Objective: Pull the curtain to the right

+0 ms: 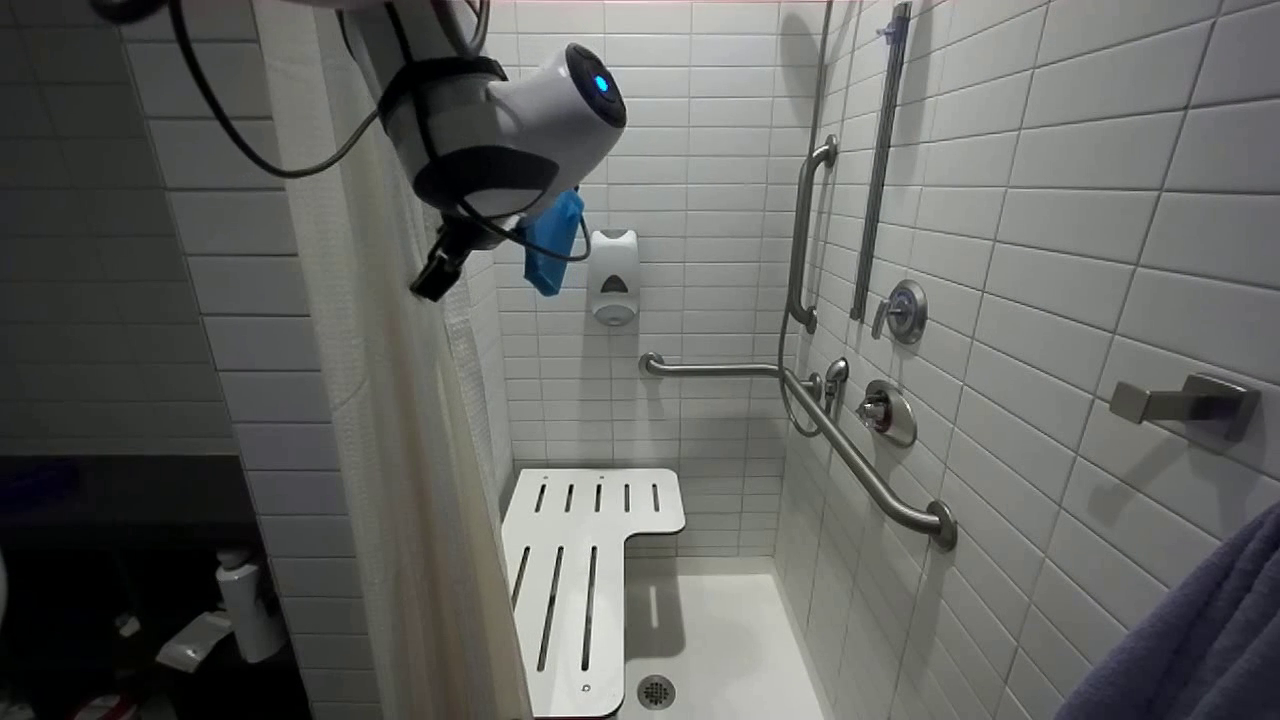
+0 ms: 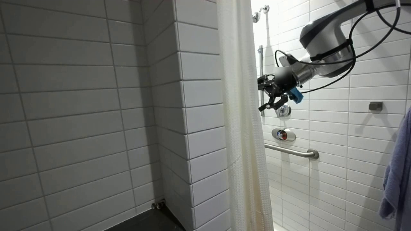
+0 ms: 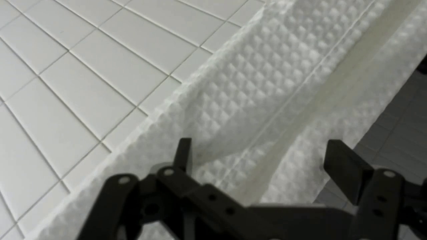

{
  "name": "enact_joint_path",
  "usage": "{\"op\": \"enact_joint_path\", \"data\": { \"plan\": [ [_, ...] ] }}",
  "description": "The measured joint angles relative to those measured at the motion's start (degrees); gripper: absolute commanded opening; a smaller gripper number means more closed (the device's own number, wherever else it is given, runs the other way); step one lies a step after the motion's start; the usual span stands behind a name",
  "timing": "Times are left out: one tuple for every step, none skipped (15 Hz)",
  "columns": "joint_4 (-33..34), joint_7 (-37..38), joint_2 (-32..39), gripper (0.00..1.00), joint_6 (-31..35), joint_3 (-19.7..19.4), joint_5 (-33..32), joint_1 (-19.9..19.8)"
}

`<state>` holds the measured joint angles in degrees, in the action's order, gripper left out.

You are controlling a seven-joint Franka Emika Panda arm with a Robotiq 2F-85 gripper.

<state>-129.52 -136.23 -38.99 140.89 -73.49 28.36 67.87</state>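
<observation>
A tall, off-white, waffle-textured fabric shower curtain (image 2: pixel 241 112) hangs in soft vertical folds. In both exterior views it runs the full height of the frame, with a white-tiled wall corner (image 1: pixel 262 342) to its left; in the wrist view it slants from lower left to upper right. At the bottom of the wrist view, the black two-fingered end effector (image 3: pixel 262 161) has its fingers spread wide apart, with curtain fabric showing in the gap between them. Whether a finger touches the fabric, I cannot tell. The white and dark grey robot arm (image 1: pixel 520 110) reaches in from the top, left of centre, in an exterior view; a blue item (image 1: pixel 553 245) of unclear kind sits by its wrist. To the right of the curtain, at lower centre, is a white L-shaped slatted shower seat (image 1: pixel 571 600). Above the seat are a white plastic wall dispenser (image 1: pixel 614 280) and, to its right, a bent steel grab bar (image 1: pixel 715 370). A purple cloth towel (image 1: pixel 1190 640) fills the lower right corner.
</observation>
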Motion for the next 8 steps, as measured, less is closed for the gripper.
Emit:
{"op": "enact_joint_path", "data": {
  "plan": [
    [0.0, 0.1, -1.2, 1.0, 1.0, -0.2, 1.8, 0.7],
    [0.0, 0.1, -2.5, 1.0, 2.1, -0.5, 3.5, 1.5],
    [0.0, 0.2, -3.8, 1.0, 3.4, -0.8, 5.1, 2.4],
    [0.0, 0.2, -5.2, 1.0, 5.0, -1.0, 6.6, 3.3],
    [0.0, 0.2, -6.5, 1.0, 5.9, -1.3, 7.3, 4.1],
    [0.0, 0.2, -7.5, 1.0, 6.4, -1.5, 7.6, 4.6],
    [0.0, 0.2, -8.2, 1.0, 6.5, -1.7, 7.6, 4.9],
    [0.0, 0.2, -8.7, 1.0, 6.6, -1.8, 7.6, 4.9]
  ]
}}
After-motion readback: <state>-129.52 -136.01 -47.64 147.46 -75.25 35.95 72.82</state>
